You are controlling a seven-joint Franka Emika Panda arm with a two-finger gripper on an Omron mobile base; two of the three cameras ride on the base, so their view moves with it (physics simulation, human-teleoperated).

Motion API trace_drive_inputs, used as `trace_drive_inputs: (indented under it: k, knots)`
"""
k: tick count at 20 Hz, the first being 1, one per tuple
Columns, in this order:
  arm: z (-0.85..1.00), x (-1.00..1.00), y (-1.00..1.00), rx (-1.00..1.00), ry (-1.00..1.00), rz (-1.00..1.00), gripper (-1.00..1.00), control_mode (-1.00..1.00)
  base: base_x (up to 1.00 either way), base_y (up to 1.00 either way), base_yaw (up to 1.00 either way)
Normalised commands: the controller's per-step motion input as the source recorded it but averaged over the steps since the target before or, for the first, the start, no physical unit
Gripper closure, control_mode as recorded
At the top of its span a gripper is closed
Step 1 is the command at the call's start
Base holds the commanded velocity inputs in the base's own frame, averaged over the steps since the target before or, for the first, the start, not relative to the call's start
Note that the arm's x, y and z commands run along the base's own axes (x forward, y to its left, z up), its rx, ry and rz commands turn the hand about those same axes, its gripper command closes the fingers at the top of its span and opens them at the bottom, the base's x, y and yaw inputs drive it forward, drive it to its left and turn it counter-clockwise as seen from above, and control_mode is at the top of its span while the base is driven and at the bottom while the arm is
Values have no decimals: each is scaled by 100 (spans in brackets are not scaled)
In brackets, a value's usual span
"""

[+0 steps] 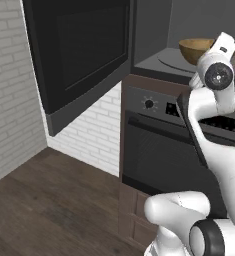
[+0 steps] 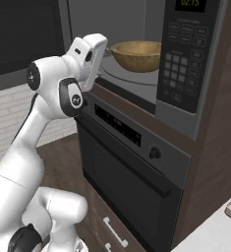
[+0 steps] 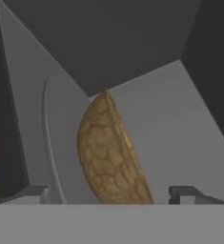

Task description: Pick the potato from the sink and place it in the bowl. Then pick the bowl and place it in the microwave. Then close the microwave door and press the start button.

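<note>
Left base view, item by item: we are seeing the microwave door hanging wide open at left; the bowl sitting on the turntable inside the microwave; our gripper spread open, empty, just beside it. Risk: we are judging the arm could snag the bowl while withdrawing.

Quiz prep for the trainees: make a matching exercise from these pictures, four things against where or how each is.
Things:
1. bowl
2. microwave door
3. oven knob
4. gripper

States or places:
A. swung wide open
B. below the microwave, on the oven's front panel
C. open, at the microwave's mouth, apart from the bowl
D. on the turntable inside the microwave

Pairs: 1-D, 2-A, 3-B, 4-C
</note>
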Motion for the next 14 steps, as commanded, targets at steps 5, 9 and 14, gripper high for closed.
trace_drive_inputs:
  k: [5, 9, 14]
  knots:
    - [37, -100, 27, 0, -4, 0, -100, -100, 0, 0, 0]
    - [30, -100, 21, 0, 2, 0, -100, -100, 0, 0, 0]
    - [30, -100, 22, 0, 16, 0, -100, -100, 0, 0, 0]
